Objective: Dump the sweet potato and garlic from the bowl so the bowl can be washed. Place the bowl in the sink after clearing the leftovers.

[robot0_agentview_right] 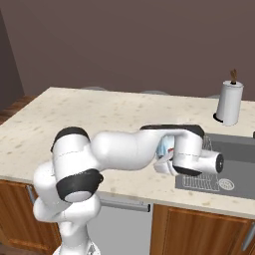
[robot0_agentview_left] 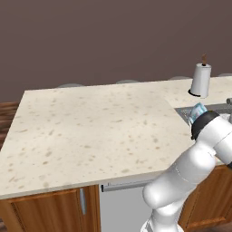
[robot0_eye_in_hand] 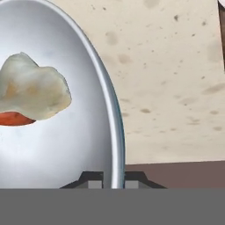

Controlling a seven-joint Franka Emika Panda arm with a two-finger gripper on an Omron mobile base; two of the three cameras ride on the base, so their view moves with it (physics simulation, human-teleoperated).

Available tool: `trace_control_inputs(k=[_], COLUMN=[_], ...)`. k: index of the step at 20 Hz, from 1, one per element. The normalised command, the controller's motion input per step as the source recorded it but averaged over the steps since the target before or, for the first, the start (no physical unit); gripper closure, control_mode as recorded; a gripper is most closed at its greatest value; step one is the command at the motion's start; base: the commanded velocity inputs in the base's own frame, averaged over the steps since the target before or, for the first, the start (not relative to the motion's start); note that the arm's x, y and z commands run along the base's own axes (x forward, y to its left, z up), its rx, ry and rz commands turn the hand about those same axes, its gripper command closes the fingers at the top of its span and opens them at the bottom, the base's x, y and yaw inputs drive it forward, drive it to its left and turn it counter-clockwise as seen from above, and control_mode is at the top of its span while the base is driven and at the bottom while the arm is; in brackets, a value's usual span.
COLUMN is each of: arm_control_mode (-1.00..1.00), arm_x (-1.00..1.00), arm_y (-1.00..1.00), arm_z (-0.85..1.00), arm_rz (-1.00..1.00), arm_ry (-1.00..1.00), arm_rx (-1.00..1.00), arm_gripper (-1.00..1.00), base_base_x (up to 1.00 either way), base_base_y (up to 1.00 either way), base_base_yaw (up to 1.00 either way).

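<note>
Desk (robot0_agentview_left: pixel 90 131): pale speckled top, broad and bare on the left, with a paper towel roll (robot0_agentview_left: pixel 200 80) upright at its far right. Sink (robot0_agentview_right: pixel 234 164): dark basin set into the desk on the right, wire rack (robot0_agentview_right: pixel 201 180) at its near edge. Arm: rises from the base, elbow bent, forearm stretched level toward the sink, wrist turned so the hand (robot0_eye_in_hand: pixel 112 179) looks along the bowl's rim. Bowl (robot0_eye_in_hand: pixel 66 145): carried in the air just at the sink's near-left corner, a sliver of its blue outside (robot0_agentview_left: pixel 197 112) showing past the wrist in the left base view; in the hand view its white inside looms large and tilted. Hand is closed on the bowl's rim, one tip on each side of the wall. Garlic (robot0_eye_in_hand: pixel 33 93): pale lumpy bulb resting inside the bowl, touching and partly covering the sweet potato (robot0_eye_in_hand: pixel 15 118), a reddish sliver beneath it. Both leftovers are not yet dumped. Judgement: the step in hand is carrying and tipping out the contents. To do it well, keep the pinch firm on the thin rim, tip the bowl slowly with the open side leading so both pieces slide out together, and only then lower the bowl into the basin, clear of the rack. A fast roll risks the glossy rim slipping.
</note>
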Motion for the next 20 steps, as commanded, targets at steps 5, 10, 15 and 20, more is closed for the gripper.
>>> trace_control_inputs(k=[5,10,15,20], arm_control_mode=[-1.00,-1.00,-1.00,-1.00], arm_x=[0.08,0.04,0.07,0.00], arm_y=[-0.10,-0.03,-0.02,-0.02], arm_z=[0.00,0.00,-0.03,-0.17], arm_rz=[0.00,0.00,0.00,0.00], arm_ry=[0.00,0.00,0.00,0.00], arm_rx=[0.10,0.03,0.01,0.10], arm_gripper=[1.00,1.00,1.00,1.00], base_base_x=[0.00,0.00,0.00,0.00], base_base_y=[0.00,0.00,0.00,0.00], base_base_yaw=[0.00,0.00,0.00,0.00])
